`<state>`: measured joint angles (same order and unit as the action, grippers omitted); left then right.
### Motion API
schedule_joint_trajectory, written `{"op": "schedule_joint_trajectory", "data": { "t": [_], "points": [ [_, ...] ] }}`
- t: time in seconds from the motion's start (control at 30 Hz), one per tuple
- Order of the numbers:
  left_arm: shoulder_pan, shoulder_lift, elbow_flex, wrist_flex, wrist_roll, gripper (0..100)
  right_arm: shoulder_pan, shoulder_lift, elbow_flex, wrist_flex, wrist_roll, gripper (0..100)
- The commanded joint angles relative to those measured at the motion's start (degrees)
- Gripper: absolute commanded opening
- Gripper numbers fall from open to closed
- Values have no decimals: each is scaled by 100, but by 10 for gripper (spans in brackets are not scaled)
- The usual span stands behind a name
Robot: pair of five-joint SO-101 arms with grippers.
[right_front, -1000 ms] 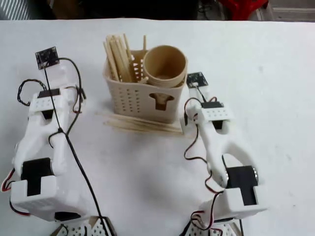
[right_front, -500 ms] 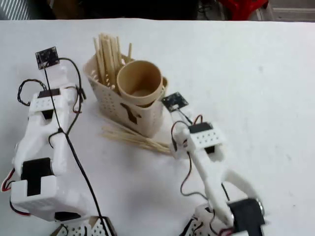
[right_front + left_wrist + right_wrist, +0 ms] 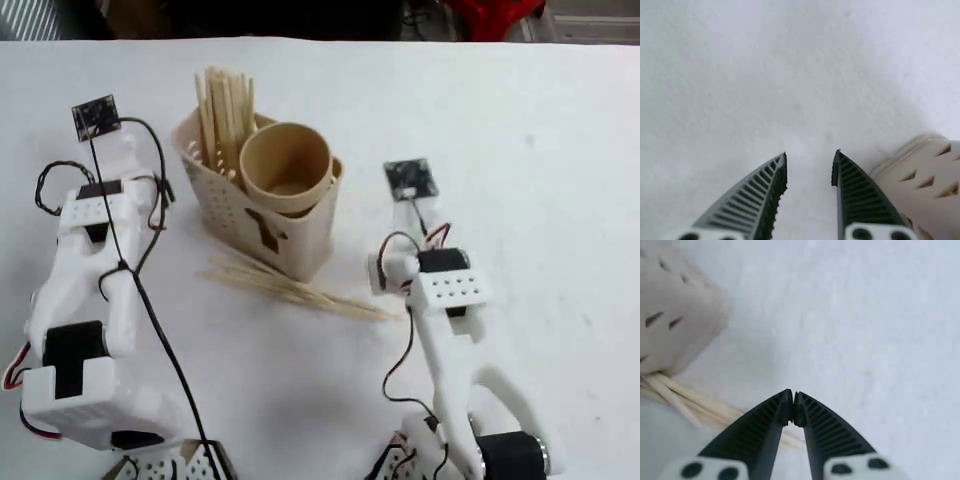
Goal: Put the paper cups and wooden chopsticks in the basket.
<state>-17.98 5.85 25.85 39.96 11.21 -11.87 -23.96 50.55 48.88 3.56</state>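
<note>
Two lots of wooden chopsticks. Upright chopsticks stand in the basket, beside stacked paper cups nested in the same basket. Loose chopsticks lie flat on the surface, against the basket's near side. Left tool: fingers apart, nothing between them, over bare surface, basket corner just beside. Right tool: fingers together, tips touching, gripping nothing, above one end of the loose chopsticks.

High view looks down; wrist views face table, sharing basket.
</note>
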Motion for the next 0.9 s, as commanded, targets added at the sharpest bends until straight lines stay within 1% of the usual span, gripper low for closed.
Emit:
{"op": "schedule_joint_trajectory", "data": {
  "t": [0.0,0.1,0.2,0.3,0.4,0.47,0.57,0.63,0.77,0.87],
  "points": [
    [57,-163,-70,-79,-79,165,31,-374,-844,136,-18,17],
    [57,-163,-79,-88,-79,165,22,-901,-1565,611,167,19],
    [57,-163,-79,-97,-79,165,-4,-1446,-2479,1446,167,24],
    [57,-163,-79,-97,-79,165,-13,-1780,-3429,2158,79,87],
    [66,-163,-79,-97,-79,165,-251,-1815,-4273,2589,-677,184],
    [66,-163,-79,-97,-79,165,-655,-1701,-4730,2844,-914,227],
    [57,-163,-79,-97,-79,165,-1464,-1314,-5266,3125,-1169,223],
    [57,-163,-79,-97,-79,165,-1745,-927,-5477,3152,-1389,223],
    [57,-163,-79,-97,-79,165,-1780,-180,-5741,3143,-1969,233],
    [66,-163,-79,-97,-79,165,-1824,119,-5899,3222,-2189,309]
  ]
}}
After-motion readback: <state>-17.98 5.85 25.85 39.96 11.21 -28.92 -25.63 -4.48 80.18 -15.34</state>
